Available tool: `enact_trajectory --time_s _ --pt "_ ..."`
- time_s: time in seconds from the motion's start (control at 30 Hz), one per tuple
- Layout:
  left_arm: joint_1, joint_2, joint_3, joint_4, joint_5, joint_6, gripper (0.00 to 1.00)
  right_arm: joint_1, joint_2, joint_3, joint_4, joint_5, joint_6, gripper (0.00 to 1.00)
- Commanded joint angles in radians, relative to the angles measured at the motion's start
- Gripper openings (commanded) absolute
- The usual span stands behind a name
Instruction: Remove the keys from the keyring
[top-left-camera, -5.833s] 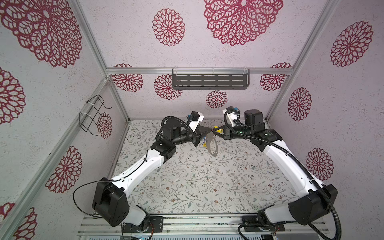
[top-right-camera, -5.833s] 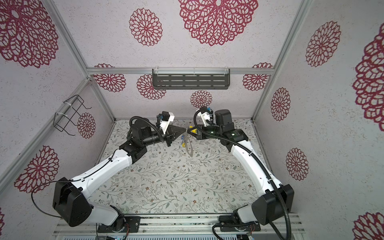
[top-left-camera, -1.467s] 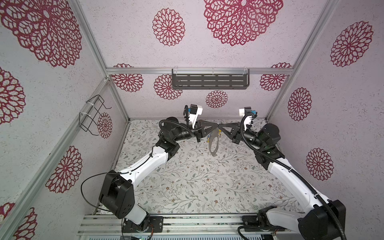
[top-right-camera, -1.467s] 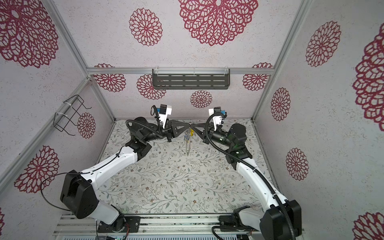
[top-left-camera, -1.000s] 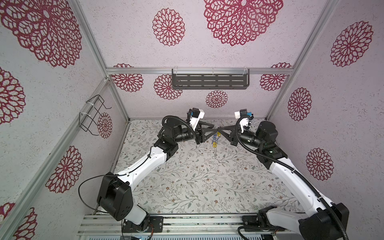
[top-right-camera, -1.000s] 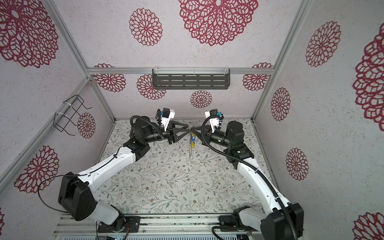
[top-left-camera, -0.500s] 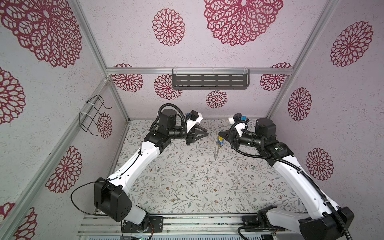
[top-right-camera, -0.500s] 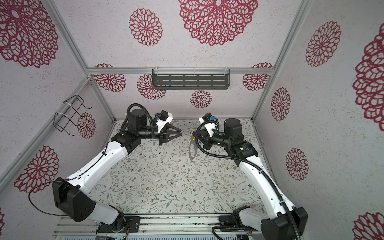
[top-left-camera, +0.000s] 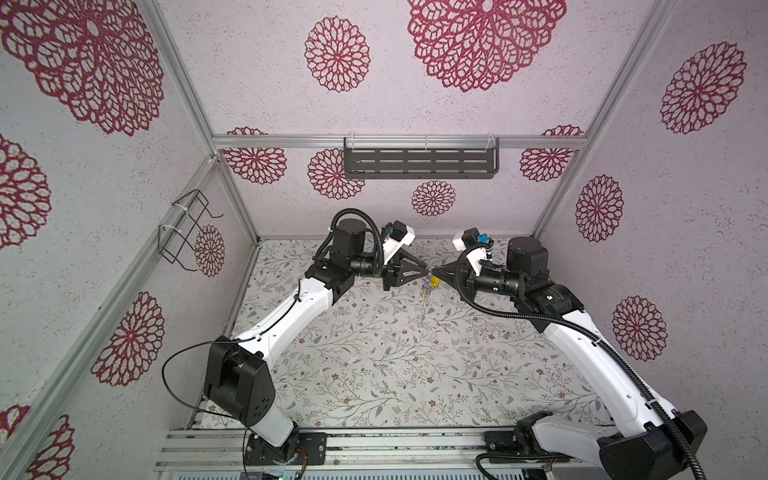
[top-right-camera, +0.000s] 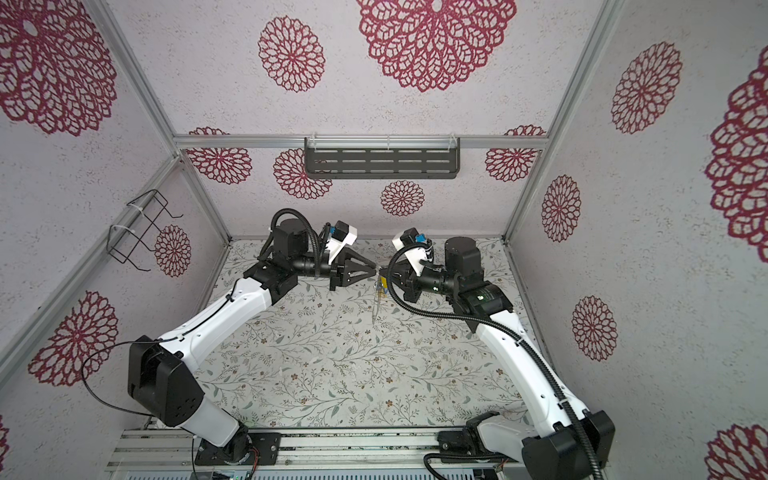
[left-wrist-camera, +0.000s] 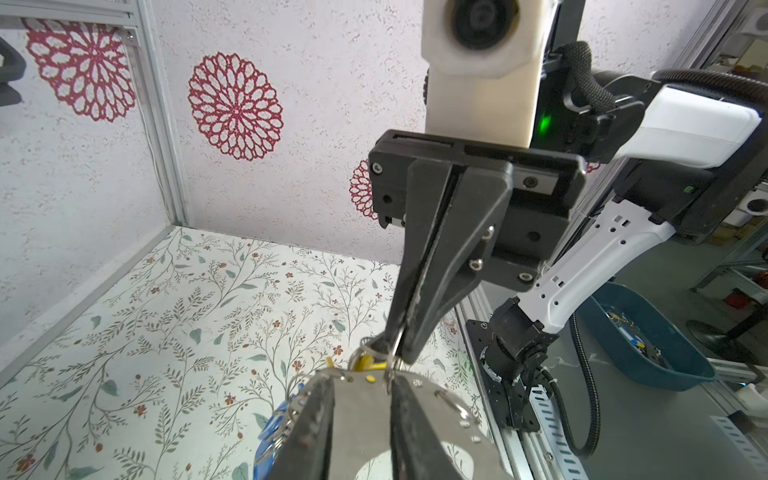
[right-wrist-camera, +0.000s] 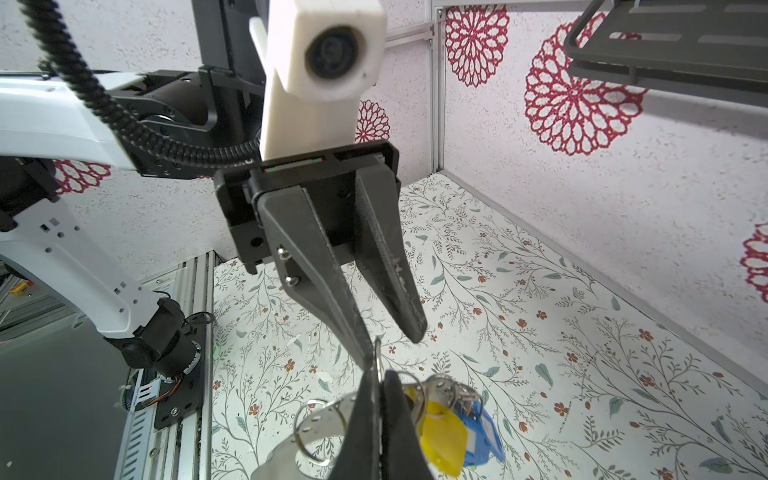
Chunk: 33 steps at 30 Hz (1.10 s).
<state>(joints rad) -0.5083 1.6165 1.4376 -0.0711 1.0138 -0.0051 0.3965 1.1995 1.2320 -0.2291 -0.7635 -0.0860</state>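
Two grippers tip to tip over one hanging keyring, edge-on in both top views. Left of the keyring top: left gripper, jaws part-way apart, one tip just beside a thin wire loop, nothing clamped. At the keyring top rim: right gripper, jaws pressed together on the keyring by that loop, apparently its sole support. Bunched against the keyring just below the pinch: keys, one yellow and at least one blue countable, rest hidden. Probable failure: keyring slipping from the narrow pinch and dropping, keys attached, to the floral mat; likely cause, smooth thin metal plus a sideways push from the left tip.
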Motion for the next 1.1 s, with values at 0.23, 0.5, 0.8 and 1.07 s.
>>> enact_trajectory --time_s 0.23,0.5,0.8,1.07 --pt "-0.009 0.015 0.024 0.076 0.047 -0.058 0.26 0.002 -0.014 0.009 0.078 -0.029 0.011 0.00" --pt "-0.014 0.026 0.024 0.073 0.051 -0.066 0.26 0.002 -0.018 0.007 0.114 -0.032 0.033 0.00" --pt "-0.016 0.031 0.031 0.076 0.057 -0.067 0.21 0.004 -0.005 0.009 0.111 -0.049 0.046 0.00" --pt "-0.016 0.034 0.032 0.076 0.062 -0.078 0.10 0.003 0.003 0.009 0.108 -0.049 0.051 0.00"
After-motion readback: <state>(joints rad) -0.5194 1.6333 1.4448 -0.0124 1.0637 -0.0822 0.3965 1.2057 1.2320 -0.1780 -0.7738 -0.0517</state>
